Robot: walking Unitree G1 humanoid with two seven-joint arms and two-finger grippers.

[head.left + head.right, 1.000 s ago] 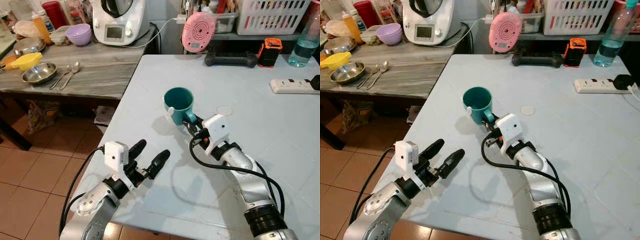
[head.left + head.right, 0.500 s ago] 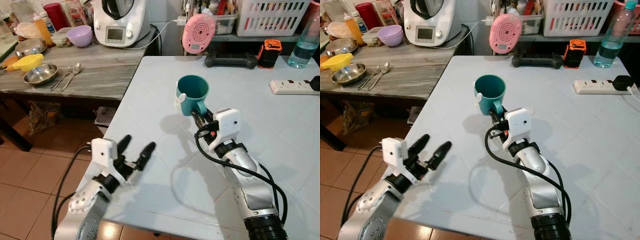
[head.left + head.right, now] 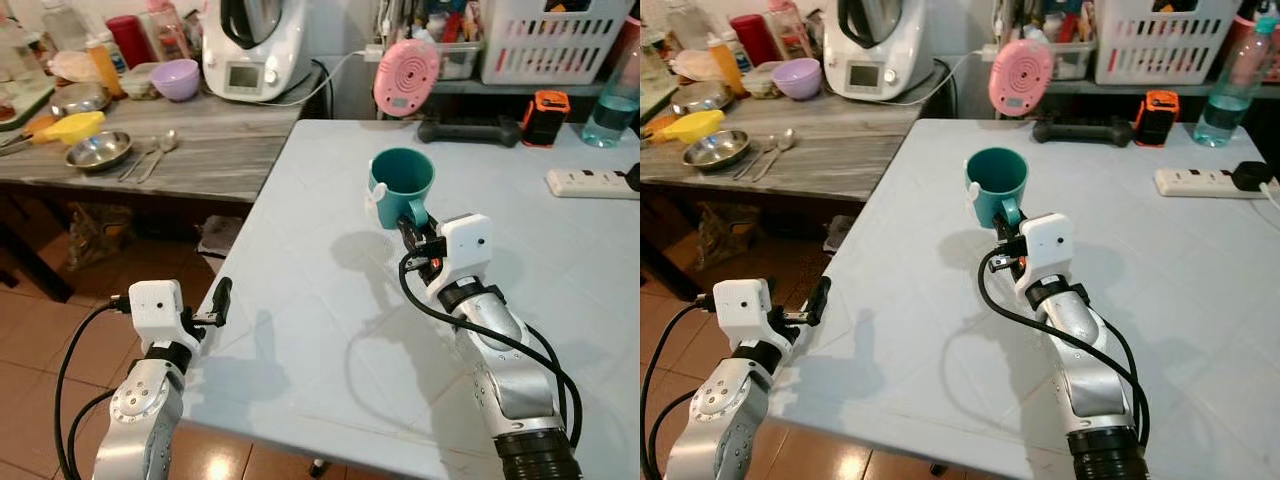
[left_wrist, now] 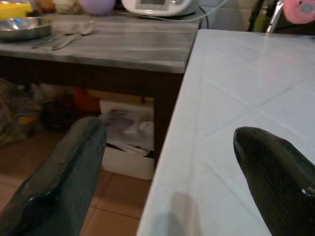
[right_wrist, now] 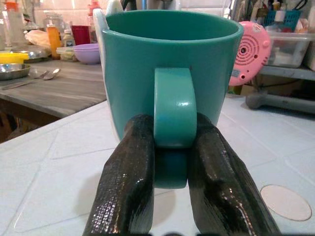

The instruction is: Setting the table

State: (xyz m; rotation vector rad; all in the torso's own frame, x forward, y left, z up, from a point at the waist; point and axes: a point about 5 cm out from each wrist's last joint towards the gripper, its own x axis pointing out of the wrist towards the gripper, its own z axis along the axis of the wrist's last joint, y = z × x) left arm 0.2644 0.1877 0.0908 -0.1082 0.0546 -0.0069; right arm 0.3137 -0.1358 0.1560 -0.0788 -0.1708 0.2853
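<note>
While gripper-held, teal mug [image 3: 401, 185] mid-table [image 3: 330, 330].

Teal ceramic mug [image 3: 401, 186] with white tag on its side; upright, mouth up, interior appears empty; handle clamped between right tool [image 5: 170, 162] fingers; held above pale blue tabletop [image 3: 330, 300].

The right gripper [image 3: 411, 228] has carried the teal mug [image 3: 400, 186] farther out over the table, while the left gripper [image 3: 221, 300] has moved over to the left edge.
</note>
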